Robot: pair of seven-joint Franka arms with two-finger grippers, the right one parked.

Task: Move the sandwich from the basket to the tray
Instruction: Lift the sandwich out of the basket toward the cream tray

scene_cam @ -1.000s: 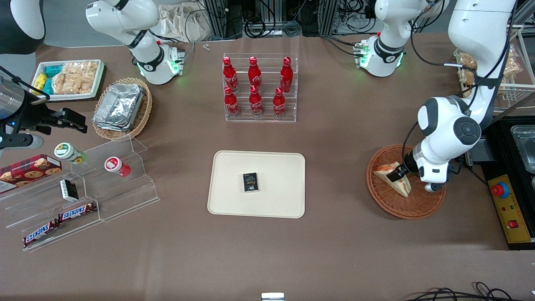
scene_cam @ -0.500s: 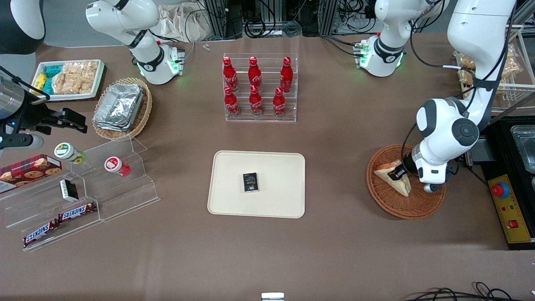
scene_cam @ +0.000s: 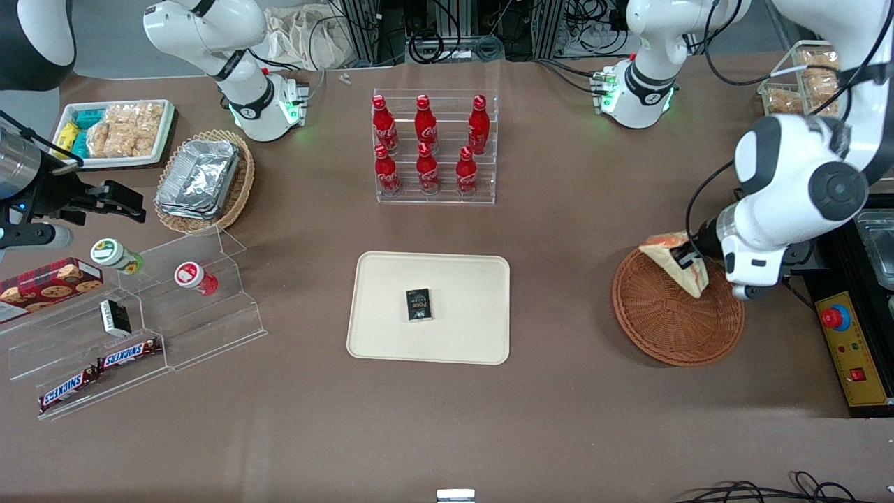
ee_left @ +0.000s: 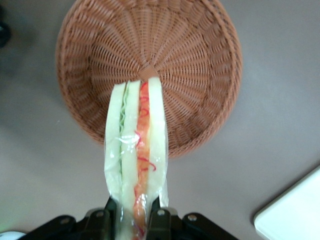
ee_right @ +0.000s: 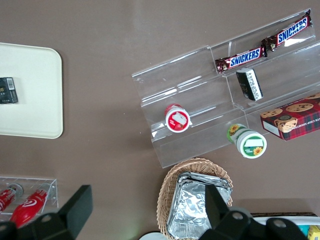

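My left gripper [scene_cam: 688,257] is shut on the wrapped sandwich [scene_cam: 675,260] and holds it in the air above the edge of the round reddish-brown basket [scene_cam: 674,321] that lies nearer the front camera. In the left wrist view the sandwich [ee_left: 136,155] hangs edge-on, showing white bread with green and orange-red layers, pinched between the two black fingers [ee_left: 159,218], with the bare basket [ee_left: 200,75] below it. The cream tray [scene_cam: 461,279] lies in the middle of the table with a small black box [scene_cam: 418,304] on it.
A clear rack of red cola bottles [scene_cam: 433,147] stands farther from the front camera than the tray. Toward the parked arm's end are a clear tiered stand with snacks [scene_cam: 140,328], an oval wicker basket of foil trays [scene_cam: 202,178] and a white tray of packets [scene_cam: 115,129]. A control box [scene_cam: 848,342] sits beside the basket.
The gripper has lifted the sandwich up out of the basket. Arm and sandwich moved mainly upward, and the basket now lies empty.
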